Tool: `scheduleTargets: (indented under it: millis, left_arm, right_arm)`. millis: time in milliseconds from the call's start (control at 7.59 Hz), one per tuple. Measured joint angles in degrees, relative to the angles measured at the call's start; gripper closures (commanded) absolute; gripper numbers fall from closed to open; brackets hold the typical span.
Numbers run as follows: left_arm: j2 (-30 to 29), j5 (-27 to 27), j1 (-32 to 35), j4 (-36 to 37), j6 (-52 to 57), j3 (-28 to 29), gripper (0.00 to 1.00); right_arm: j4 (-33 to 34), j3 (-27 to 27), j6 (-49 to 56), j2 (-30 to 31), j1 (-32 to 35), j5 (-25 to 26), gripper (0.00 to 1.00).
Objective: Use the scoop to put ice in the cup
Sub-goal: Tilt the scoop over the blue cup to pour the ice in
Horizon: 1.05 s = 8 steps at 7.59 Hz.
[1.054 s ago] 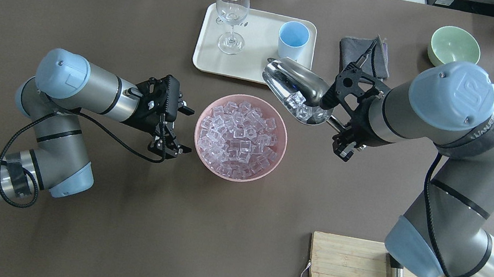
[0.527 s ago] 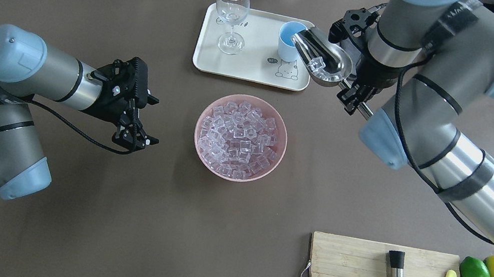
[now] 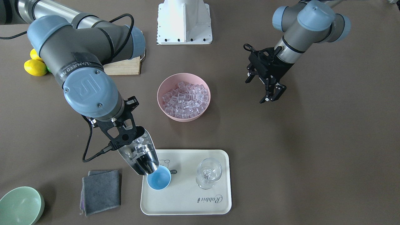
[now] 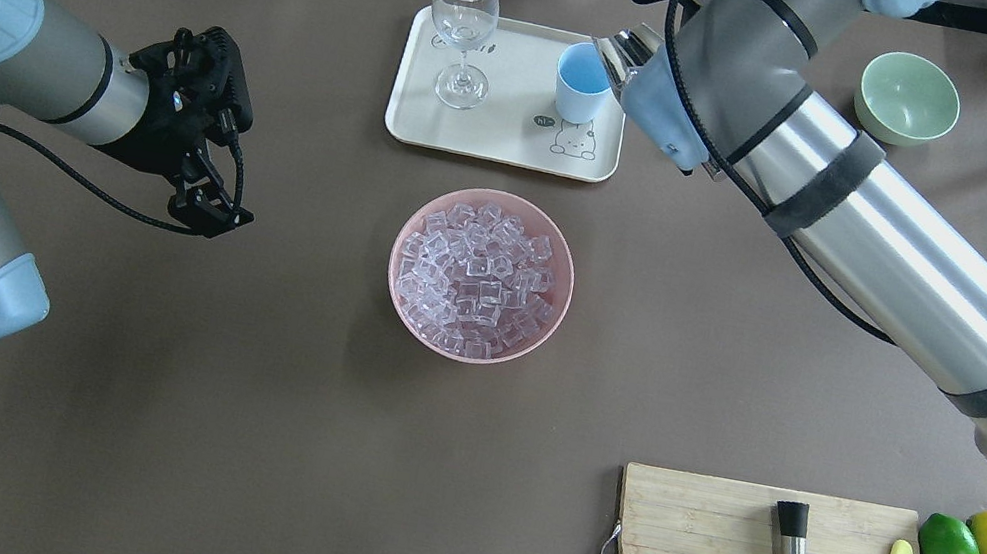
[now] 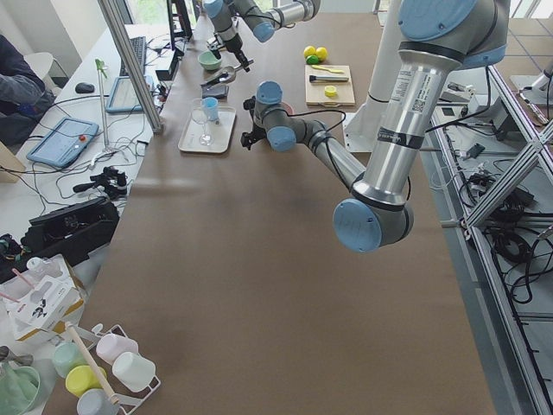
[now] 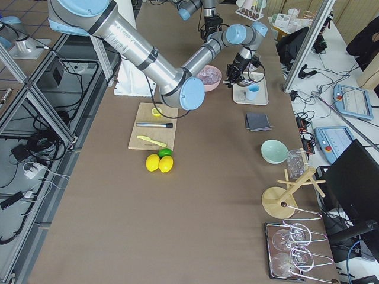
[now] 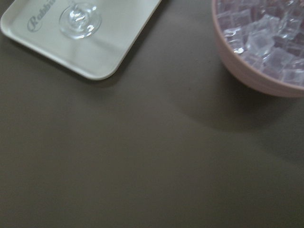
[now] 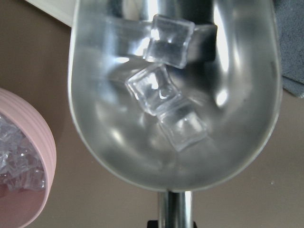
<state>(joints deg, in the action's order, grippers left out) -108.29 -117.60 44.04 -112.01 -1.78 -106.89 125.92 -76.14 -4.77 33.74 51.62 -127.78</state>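
In shiny steel scoop [image 8: 118, 156]: 3 clear glossy ice cubes [image 8: 154, 90].

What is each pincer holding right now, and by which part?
Right pincer holds the scoop by its handle, ice inside; left pincer holds nothing.

Right arm [image 3: 84, 50], left arm [image 3: 307, 22]: silver tubes, blue-grey caps, black cables.
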Motion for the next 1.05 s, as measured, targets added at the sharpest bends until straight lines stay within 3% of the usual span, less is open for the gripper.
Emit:
scheduleTargets:
  millis: [395,790,1054]
  left_arm:
    - [-1.48,0.09,4.97,18.69,0.22,0.38,0.02]
    - [-0.65,-0.28,9.78,22.09,0.31,5.42,0.02]
    - [4.41,-3.34,17.19,22.63,0.43,6.67,0.02]
  right_arm:
    - [6.74,14.17,8.82,-9.03,0.21,-0.11,1.00]
    - [13.95,19.84,15.85,-13.31,0.30,-0.15,1.00]
    - [16.65,22.56,17.72,-14.35,0.57,-0.02,1.00]
